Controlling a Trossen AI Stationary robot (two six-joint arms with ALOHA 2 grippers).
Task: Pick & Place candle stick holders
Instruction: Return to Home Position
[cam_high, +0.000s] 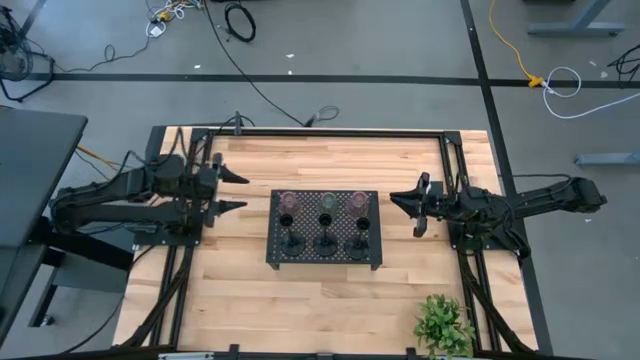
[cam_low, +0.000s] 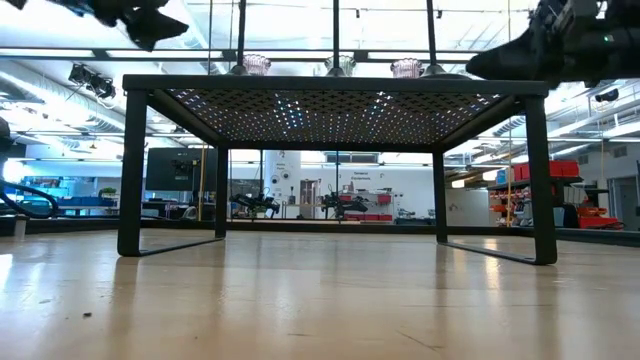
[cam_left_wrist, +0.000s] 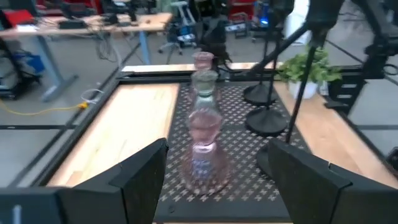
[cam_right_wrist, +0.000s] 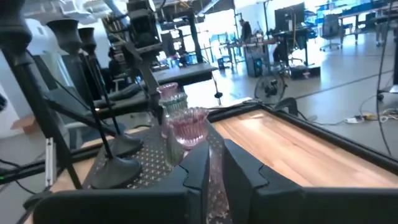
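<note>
- We see the black perforated tray (cam_high: 275, 228) standing in the middle of the wooden table (cam_high: 330, 165), with six candle stick holders upright on top of it.
- Along its back row we count the left pink holder (cam_high: 288, 201), the green holder (cam_high: 326, 201) in the middle and the right pink holder (cam_high: 358, 201), all of glass.
- Along the front row stand the three black holders (cam_high: 325, 243), one before each glass one.
- We find the left gripper (cam_high: 243, 192) near the tray's left side, higher than the tray top, its fingers spread wide and empty.
- We find the right gripper (cam_high: 393, 197) just off the tray's right side, also held high, its fingers drawn together to a slit with nothing between.
- A leafy plant (cam_high: 443, 325) sits at the table's front right corner.
</note>
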